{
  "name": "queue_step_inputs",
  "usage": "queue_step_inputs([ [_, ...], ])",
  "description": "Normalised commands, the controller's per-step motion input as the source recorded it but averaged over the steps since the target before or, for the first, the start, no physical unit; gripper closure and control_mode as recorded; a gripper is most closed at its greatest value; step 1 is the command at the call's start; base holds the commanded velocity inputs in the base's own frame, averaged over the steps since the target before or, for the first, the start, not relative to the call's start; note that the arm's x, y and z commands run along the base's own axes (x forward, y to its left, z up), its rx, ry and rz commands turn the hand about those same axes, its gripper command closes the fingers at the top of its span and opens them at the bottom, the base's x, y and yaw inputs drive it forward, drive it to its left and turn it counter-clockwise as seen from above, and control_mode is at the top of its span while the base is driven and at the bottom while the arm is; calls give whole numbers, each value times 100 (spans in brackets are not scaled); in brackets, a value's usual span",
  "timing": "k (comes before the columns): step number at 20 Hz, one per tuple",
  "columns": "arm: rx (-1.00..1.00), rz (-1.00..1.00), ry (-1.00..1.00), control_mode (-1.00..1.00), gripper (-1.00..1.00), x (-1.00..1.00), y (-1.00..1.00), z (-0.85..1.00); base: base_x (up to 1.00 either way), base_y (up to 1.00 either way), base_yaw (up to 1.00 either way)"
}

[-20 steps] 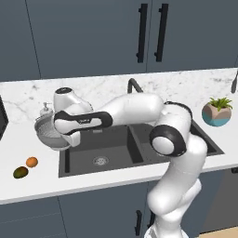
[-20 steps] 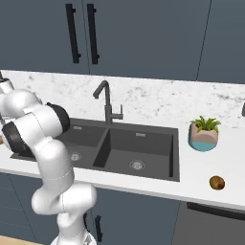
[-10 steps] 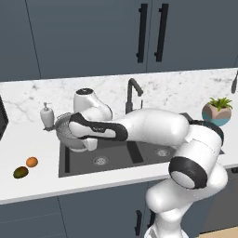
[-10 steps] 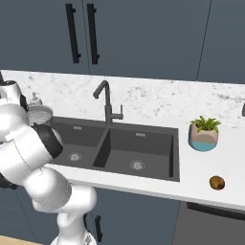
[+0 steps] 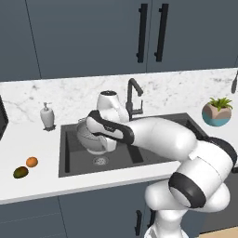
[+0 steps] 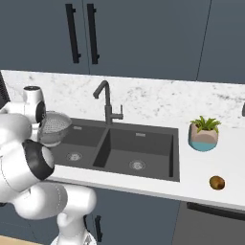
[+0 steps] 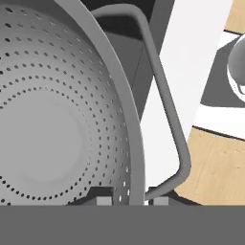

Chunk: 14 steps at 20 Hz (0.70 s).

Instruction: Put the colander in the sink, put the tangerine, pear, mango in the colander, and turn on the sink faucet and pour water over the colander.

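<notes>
The colander (image 5: 95,136), clamped in the gripper (image 7: 129,198), moves from the counter's left part to above the sink's (image 5: 69,160) left basin.

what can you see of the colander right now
The colander is a round silver-grey metal bowl dotted with rows of tiny holes, with a smooth rim and a thin loop handle. It is empty and tilted, held in the air above the left basin of the dark sink. The hand is shut on its rim by the handle.

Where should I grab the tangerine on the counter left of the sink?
Probably from straight above, pinching the tangerine across its round middle: it sits low on the counter. The mango lies close beside it, so pinch clear of that side.
</notes>
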Motion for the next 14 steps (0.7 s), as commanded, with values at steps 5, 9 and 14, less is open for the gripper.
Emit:
queue_step_inputs([
  [5,0,0,23,-100,100,59,-17,-23,0,0,0],
  [9,0,0,31,-100,100,49,1,-46,0,0,0],
  [14,-6,-2,11,-100,100,48,0,-39,0,0,0],
])
